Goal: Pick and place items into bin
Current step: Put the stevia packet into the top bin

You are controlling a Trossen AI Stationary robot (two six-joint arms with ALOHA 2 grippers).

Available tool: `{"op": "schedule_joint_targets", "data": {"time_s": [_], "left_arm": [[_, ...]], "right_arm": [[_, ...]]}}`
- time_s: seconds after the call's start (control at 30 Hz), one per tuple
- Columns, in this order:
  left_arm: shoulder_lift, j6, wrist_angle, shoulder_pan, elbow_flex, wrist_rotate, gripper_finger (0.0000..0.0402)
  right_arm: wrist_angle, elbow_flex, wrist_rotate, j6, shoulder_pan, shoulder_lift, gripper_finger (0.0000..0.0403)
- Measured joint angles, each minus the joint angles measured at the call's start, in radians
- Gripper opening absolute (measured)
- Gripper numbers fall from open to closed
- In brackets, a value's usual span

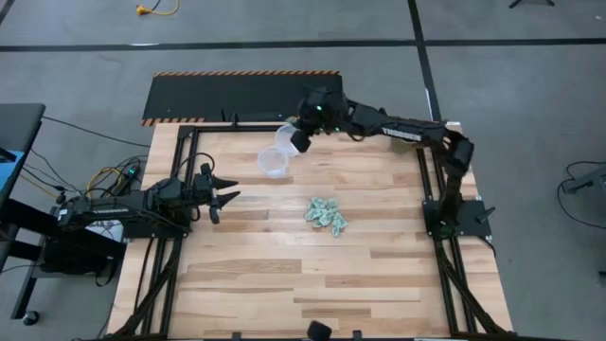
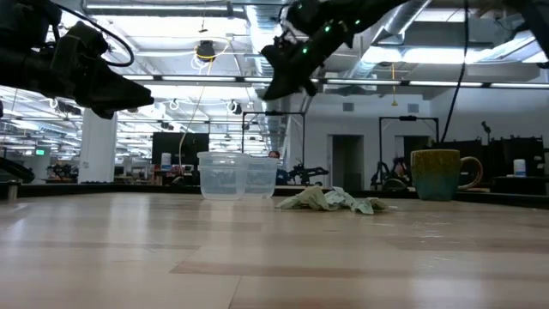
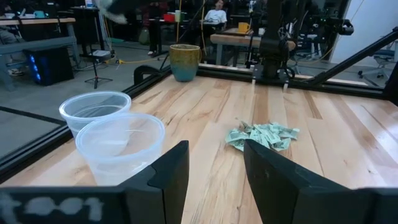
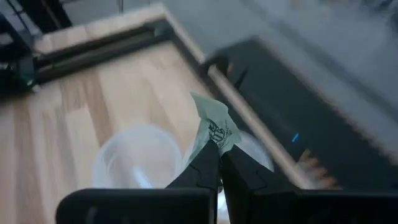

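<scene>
Most of the work was left, judging by how things lay. On the wooden table (image 1: 284, 284) the pile of wrapped pieces (image 1: 326, 215) sat well away from both sets of fingers, a cluster of green-and-white packets that looked hardly thinned. How many it held could not be counted.

Two clear plastic cups (image 1: 277, 156) stood touching each other, and they seemed to serve as the bin. In the low view and the left wrist view both looked empty, though a single small piece at the bottom would be hard to make out through the cloudy plastic.

Beyond the cups, a teal mug (image 2: 439, 174) stood at the table's far side, well apart from either set of fingers and no part of the job.

The left gripper (image 1: 225, 194) waited off to one side, its fingers spread apart with nothing between them; the cups lay just ahead of its fingertips and the pile farther ahead.

The right gripper (image 4: 216, 163) hung in the air above the cups, its fingers pinched together on one wrapped piece (image 4: 211, 127), which stuck out past the fingertips. Directly beneath those fingertips were the cup rims. So this piece was lifted but not yet dropped in, likely among the first to go.
</scene>
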Motion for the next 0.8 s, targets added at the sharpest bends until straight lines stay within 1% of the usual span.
{"op": "schedule_joint_targets", "data": {"time_s": [0.07,0.2,0.47,0.67,0.8], "left_arm": [[0.000,0.000,0.000,0.000,0.000,0.000,0.0143],[0.000,0.000,0.000,0.000,0.000,0.000,0.0143],[0.000,0.000,0.000,0.000,0.000,0.000,0.0143],[0.000,0.000,0.000,0.000,0.000,0.000,0.0143],[0.000,0.000,0.000,0.000,0.000,0.000,0.0143]], "right_arm": [[-0.014,0.045,-0.034,0.021,-0.013,0.045,0.0002],[-0.058,0.100,-0.041,0.014,-0.024,0.111,0.0001],[-0.094,0.138,-0.048,0.007,-0.036,0.198,0.0006],[-0.121,0.138,-0.035,0.006,-0.043,0.217,0.0009],[-0.111,0.138,-0.006,0.006,-0.043,0.213,0.0025]]}}
